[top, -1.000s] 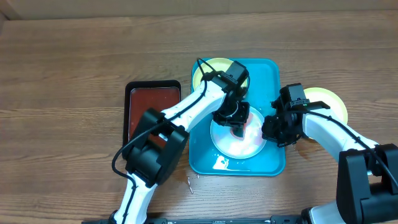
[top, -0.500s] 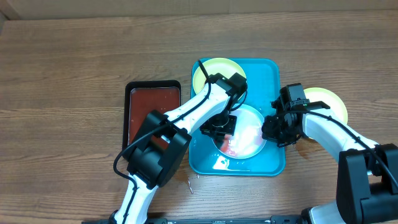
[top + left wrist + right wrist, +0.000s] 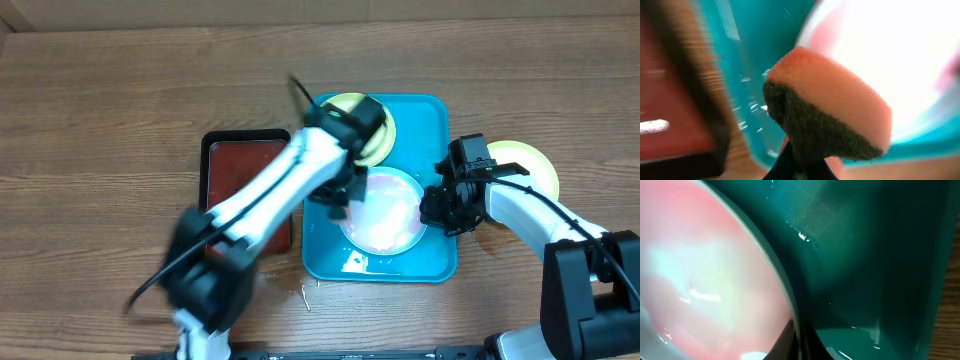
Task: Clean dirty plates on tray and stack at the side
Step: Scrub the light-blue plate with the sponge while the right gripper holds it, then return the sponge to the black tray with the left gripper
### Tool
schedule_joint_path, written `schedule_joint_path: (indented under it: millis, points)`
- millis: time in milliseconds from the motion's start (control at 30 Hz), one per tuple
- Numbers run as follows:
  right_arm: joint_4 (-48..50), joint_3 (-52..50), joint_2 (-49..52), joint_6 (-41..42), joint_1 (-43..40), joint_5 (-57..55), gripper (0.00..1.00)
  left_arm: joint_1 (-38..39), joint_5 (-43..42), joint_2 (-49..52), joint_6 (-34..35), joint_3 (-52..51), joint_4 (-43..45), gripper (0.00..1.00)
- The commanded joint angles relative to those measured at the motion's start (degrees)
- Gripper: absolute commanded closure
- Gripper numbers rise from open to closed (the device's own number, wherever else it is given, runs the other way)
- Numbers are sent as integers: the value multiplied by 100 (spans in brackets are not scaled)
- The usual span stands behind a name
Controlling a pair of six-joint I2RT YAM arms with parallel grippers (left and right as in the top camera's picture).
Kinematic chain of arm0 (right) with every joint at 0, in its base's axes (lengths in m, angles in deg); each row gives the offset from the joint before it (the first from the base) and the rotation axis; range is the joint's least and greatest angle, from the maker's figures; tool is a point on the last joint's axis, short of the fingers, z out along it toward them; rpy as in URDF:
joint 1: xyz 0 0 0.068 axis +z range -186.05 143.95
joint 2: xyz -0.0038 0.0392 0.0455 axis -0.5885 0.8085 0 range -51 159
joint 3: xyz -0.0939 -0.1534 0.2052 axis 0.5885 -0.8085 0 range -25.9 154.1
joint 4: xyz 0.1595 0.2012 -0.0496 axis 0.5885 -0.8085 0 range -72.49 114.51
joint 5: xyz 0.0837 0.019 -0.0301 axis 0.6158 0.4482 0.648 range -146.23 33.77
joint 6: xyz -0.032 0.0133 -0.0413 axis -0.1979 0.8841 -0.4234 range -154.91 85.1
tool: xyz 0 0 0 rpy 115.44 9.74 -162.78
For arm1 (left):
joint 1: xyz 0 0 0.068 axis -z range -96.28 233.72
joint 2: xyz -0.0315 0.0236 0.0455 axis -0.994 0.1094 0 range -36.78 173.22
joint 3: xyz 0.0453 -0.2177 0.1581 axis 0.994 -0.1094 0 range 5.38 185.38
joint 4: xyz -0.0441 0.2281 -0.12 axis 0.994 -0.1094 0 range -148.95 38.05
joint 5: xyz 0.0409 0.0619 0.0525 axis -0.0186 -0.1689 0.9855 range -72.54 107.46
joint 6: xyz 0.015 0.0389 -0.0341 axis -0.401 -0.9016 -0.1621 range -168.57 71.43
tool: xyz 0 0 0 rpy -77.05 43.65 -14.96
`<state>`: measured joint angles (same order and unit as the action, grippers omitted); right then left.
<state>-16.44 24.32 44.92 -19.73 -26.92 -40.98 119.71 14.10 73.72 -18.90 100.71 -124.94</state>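
Overhead, the large turquoise rectangular plastic tray [image 3: 432, 130] lies with its long axis pointing away from the robot, the light-blue-rimmed round plate [image 3: 385, 212] inside. Left wrist: the left gripper [image 3: 800, 166] clenches a pink, dark-backed sponge [image 3: 835, 110]. Right wrist: the right gripper [image 3: 799, 340] pinches that plate's rim.

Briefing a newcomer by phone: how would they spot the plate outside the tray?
Find the turquoise tray on the wooden table. Off its right edge, partly under the right arm, lies a yellow-green plate, the only one on bare wood, not in the tray.
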Motion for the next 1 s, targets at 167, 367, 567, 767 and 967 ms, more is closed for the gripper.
schedule_joint_path:
  millis: [167, 367, 567, 767, 967]
  points:
    - [85, -46, 98, -2, -7, -227, 96, -1252, 1582, -1349, 76, 17, -623, 96]
    - [83, -46, 98, -2, -7, -227, 96, -2011, 1429, -1309, 42, -1266, 83, 96]
    - [79, -46, 98, -2, -7, -227, 96, -2490, 361, -1300, -138, -3038, 1609, 96]
    - [-74, 48, 81, 0, -7, -267, 96, -2710, 118, -1364, -315, -3095, 1580, 64]
    - [-970, 713, -216, 48, 22, -887, 96, -2894, -68, -1777, -468, -2398, 929, 9]
